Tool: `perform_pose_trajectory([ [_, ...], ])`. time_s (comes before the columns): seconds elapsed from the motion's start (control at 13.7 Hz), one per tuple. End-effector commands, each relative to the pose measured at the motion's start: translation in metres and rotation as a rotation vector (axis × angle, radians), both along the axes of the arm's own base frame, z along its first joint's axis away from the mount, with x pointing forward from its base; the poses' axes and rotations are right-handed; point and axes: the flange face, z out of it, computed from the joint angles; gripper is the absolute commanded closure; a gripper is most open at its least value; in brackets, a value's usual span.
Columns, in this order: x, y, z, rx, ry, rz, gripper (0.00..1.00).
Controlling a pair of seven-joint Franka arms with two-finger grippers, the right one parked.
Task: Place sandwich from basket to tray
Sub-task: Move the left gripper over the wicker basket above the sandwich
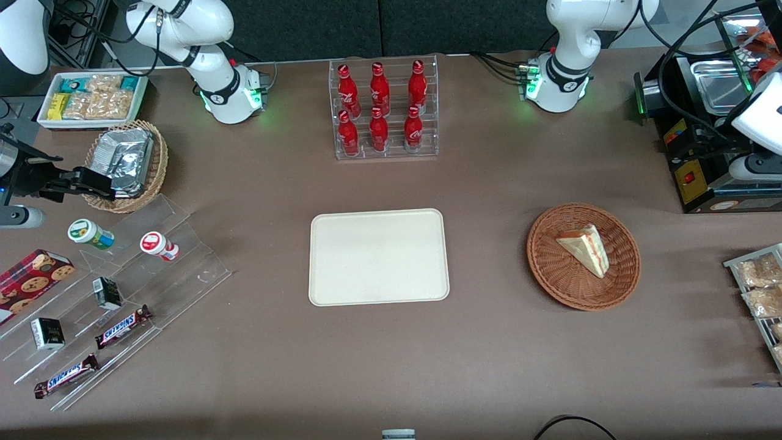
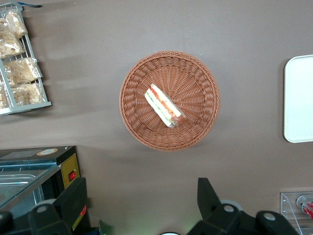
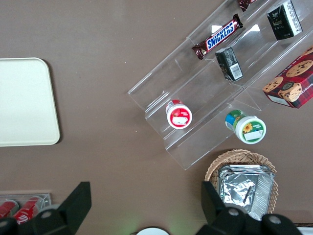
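Note:
The sandwich point(image 1: 585, 247), a pale bread wedge with red and green filling, lies in the reddish-brown wicker basket point(image 1: 550, 272), which sits beside the tray toward the working arm's end of the table. The cream tray point(image 1: 379, 256) lies flat at mid-table with nothing on it. In the left wrist view the sandwich point(image 2: 164, 105) lies in the middle of the basket point(image 2: 134, 122), and an edge of the tray point(image 2: 299, 98) shows. My left gripper point(image 2: 142, 200) is open and empty, high above the table, apart from the basket and offset from it toward the black machine.
A black machine point(image 1: 696, 153) stands near the basket, farther from the front camera. A wire rack of snack packets point(image 1: 757, 293) sits at the working arm's end. A clear rack of red bottles point(image 1: 385, 110) stands farther back than the tray. An acrylic shelf point(image 1: 110, 287) with snacks lies toward the parked arm's end.

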Motion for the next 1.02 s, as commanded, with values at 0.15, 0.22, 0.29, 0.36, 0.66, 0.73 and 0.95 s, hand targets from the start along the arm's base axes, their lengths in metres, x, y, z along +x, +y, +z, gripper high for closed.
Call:
perform_pose_trajectory([
  [0.15, -0.002, -0.008, 0.003, -0.007, 0.001, -0.010, 0.00],
  [0.22, -0.002, -0.008, 0.002, -0.008, 0.004, -0.004, 0.00],
  [0.29, -0.002, -0.003, -0.002, -0.008, 0.013, 0.034, 0.00],
  [0.36, -0.001, -0.002, -0.006, -0.002, 0.016, 0.100, 0.00],
  [0.66, 0.029, 0.004, -0.072, 0.043, 0.038, 0.493, 0.00],
  [0.73, 0.029, 0.004, -0.091, 0.039, 0.027, 0.503, 0.00],
  [0.95, 0.031, 0.002, -0.151, 0.037, 0.061, 0.525, 0.00],
])
